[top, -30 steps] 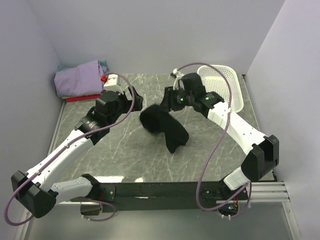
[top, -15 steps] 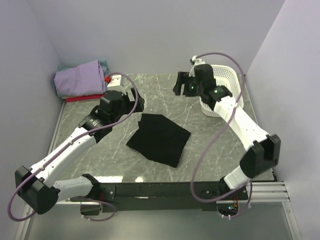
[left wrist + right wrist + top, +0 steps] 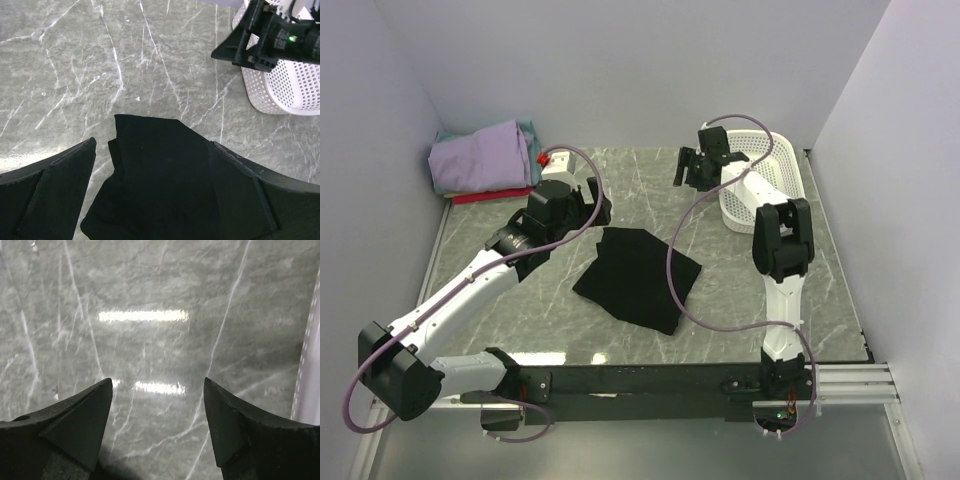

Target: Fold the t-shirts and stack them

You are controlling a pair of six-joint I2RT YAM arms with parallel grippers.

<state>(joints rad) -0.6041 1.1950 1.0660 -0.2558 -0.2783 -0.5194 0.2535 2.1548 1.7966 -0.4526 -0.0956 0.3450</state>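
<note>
The black shirt [image 3: 638, 277] lies flat on the table [image 3: 740, 290], set on a diagonal in the middle. Its near corner stops short of the front edge. 1 second ago it hung bunched in the air between the 2 grippers; both have now let go, and the right one has pulled back toward the far side. No print shows, only plain black cloth.

The left gripper [image 3: 588, 203] hangs just beyond the shirt's far-left corner with its fingers spread wide and nothing between them. Its wrist view shows a small uneven tuck along the shirt's left edge.

The right gripper [image 3: 692, 168] is further back, beside the basket [image 3: 782, 160]. Its fingers are also parted and hold nothing, with only bare table below them.

Judgement: the shirt has been laid out and released. Its outline looks compact, but whether further folding is needed cannot be told.

Open room:
1. Bare table runs from the shirt's right edge to the basket.
2. The left forearm crosses the ground to the shirt's left.
3. The stack of folded shirts [image 3: 480, 158], lavender on top and red beneath, sits in the far-left corner against 2 walls, well apart from the black shirt.
</note>
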